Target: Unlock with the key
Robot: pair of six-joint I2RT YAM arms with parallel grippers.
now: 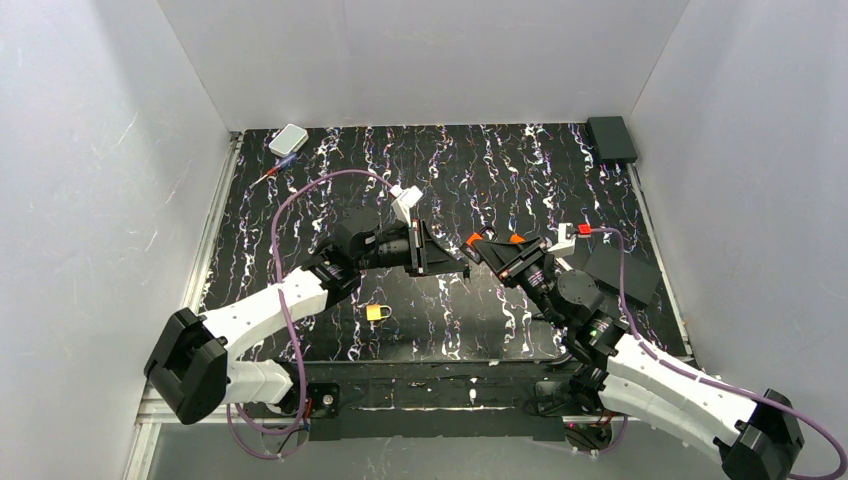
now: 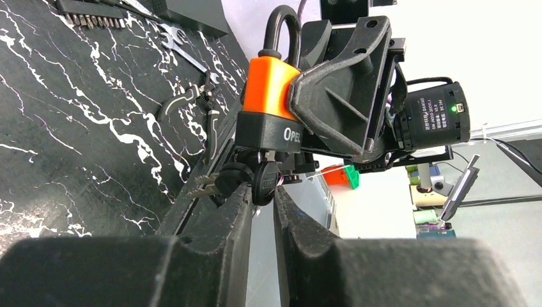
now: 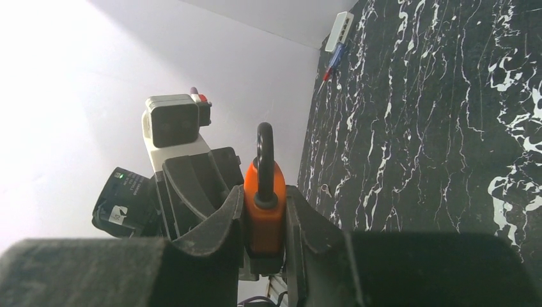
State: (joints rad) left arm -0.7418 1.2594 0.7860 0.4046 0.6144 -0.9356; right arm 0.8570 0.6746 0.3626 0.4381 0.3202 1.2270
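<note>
Narrow at the left gripper, fingers flanking the head of the key; firm pinch not certain. Apparently seated under the orange padlock, clamped above mid-table in the right gripper. Likely next: pinching firmly, then turning. Nearer on the table, a yellow padlock; nothing blocking beyond a spare key dangling alongside.

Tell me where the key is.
Left wrist view, centre: the key sits just under the orange padlock, between the fingers of the left gripper.
</note>
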